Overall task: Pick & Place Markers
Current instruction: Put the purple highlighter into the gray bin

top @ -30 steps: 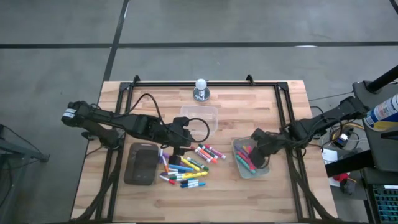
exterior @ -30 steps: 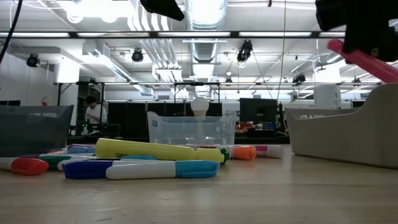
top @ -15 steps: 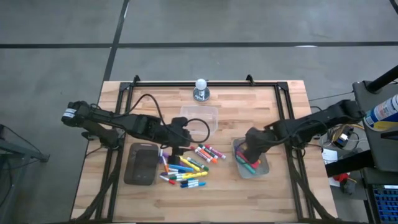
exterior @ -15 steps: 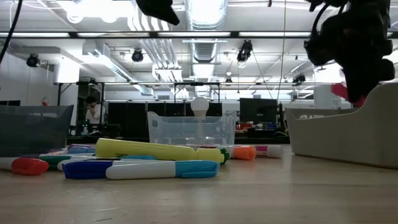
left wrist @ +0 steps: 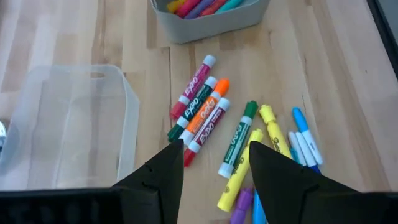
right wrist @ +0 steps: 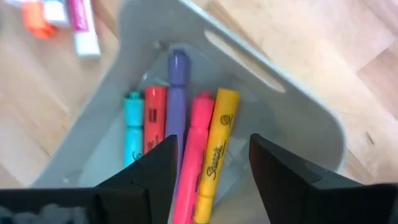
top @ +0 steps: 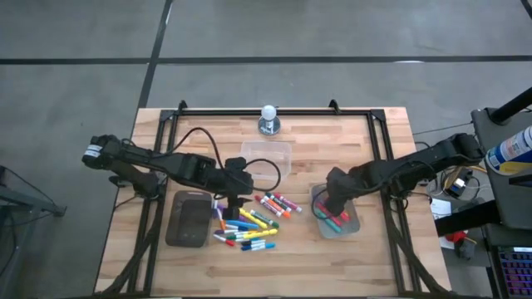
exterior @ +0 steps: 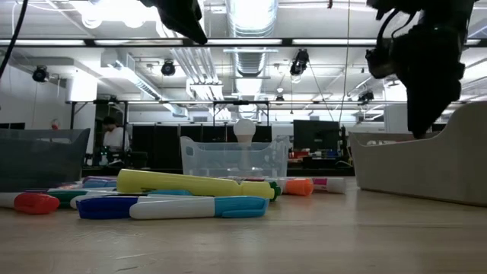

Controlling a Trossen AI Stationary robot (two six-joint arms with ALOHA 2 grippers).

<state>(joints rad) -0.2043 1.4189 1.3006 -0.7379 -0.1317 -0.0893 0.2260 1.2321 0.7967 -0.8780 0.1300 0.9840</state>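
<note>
The left gripper (top: 233, 202) hung with jaws spread and empty over the loose mixed-colour capped markers (top: 249, 224) on the wooden desk (top: 374, 257), ready to pick; the right gripper (top: 332, 202), jaws apart, holding nothing, stood over the grey plastic tub (right wrist: 298, 118) of dropped markers

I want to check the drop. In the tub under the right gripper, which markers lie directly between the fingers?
The pink marker, next to the purple marker, and the yellow marker; both line up with the gap of the open right gripper.

Table (top: 378, 257): you see pale, matt wood planks.
Markers (left wrist: 205, 118): your pens look like smooth, glossy plastic.
Grey tub (right wrist: 298, 124): you face matt, cloudy plastic.
Clear tub (left wrist: 68, 124): your near bin is frosted, see-through plastic.
</note>
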